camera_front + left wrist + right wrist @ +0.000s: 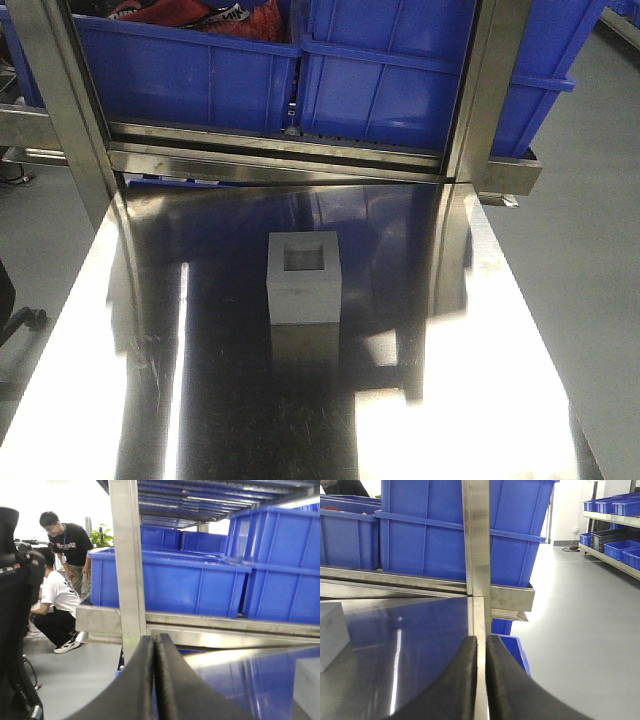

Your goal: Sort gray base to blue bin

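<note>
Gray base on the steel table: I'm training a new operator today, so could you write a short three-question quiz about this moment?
1. True or false: the gray base stands on the steel table with its square recess facing up.
2. Where are the blue bins?
A. on the shelf behind the table
B. on the table, touching the base
C. stacked on top of the base
3. Fill in: in the left wrist view, the left gripper is ___ and holds nothing.

Key: 1 true; 2 A; 3 shut.
</note>
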